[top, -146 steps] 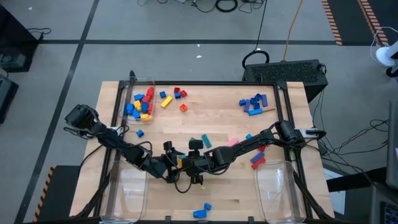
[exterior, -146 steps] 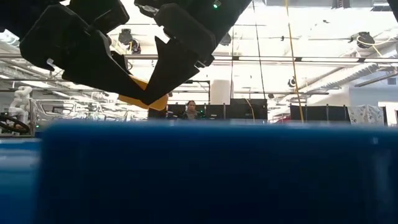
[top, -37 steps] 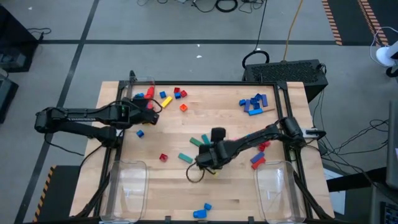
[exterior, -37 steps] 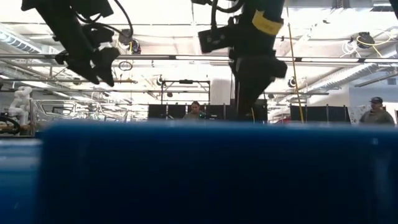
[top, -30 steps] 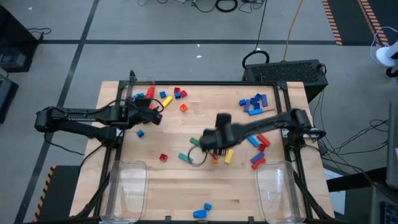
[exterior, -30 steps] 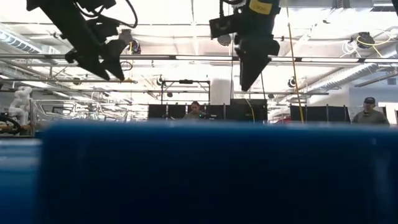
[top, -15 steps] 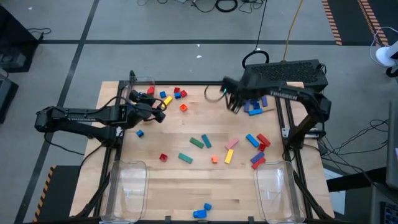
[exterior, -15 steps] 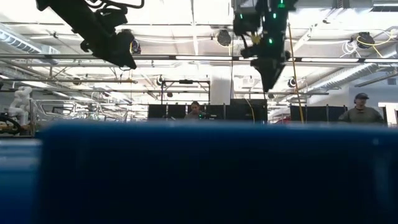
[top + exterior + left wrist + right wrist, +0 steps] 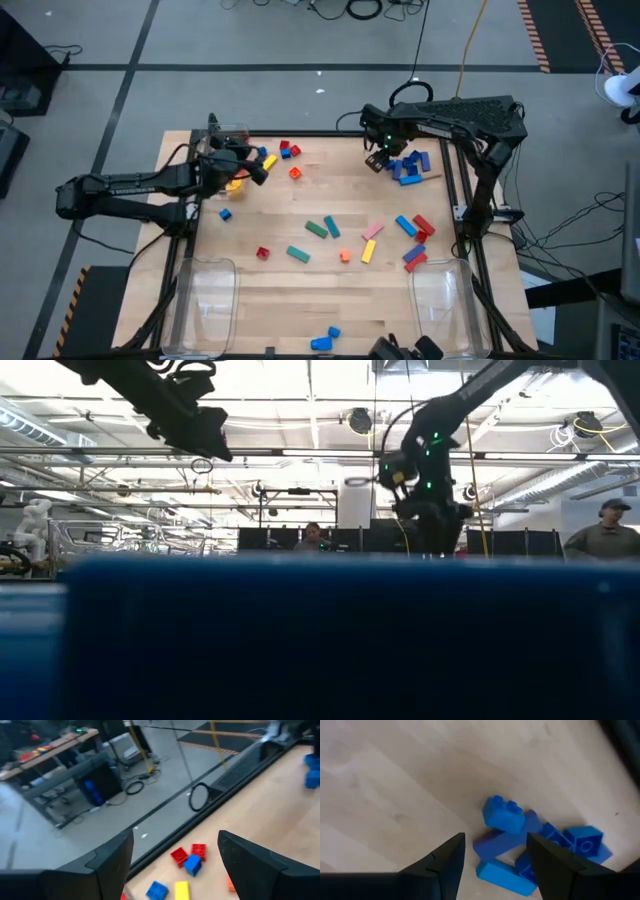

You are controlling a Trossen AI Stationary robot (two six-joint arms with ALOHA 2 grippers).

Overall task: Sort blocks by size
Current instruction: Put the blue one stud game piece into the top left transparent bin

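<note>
Sorting is in its pick phase: you have the right claw [image 9: 378, 160] poised over the blue pile [image 9: 407, 167] near the far right corner of the bench [image 9: 330, 290], fingers spread partway and empty. In the right wrist view the fingers bracket the nearest blue brick [image 9: 504, 814], which lies on top of the heap. The next move calls for a straight descent onto that one brick and a close across its narrow faces, without dragging its neighbours along.

The left claw [image 9: 245, 166] hovers at the far left corner, beside the clear bin [image 9: 217, 131], wide open and holding nothing.

Count of blocks on the bench:
- Blue pile, far right: about six, overlapping; exact number uncertain.
- Far left group [image 9: 284, 152]: about six, red, blue, yellow and orange, plus some hidden under the left arm.
- Centre scatter [image 9: 345, 240]: about ten, green, orange, pink, yellow, red and blue.
- Near edge [image 9: 322, 340]: two blue.

Clear bins: three in view, one at the far left corner and two at the near corners; both near bins look empty.
</note>
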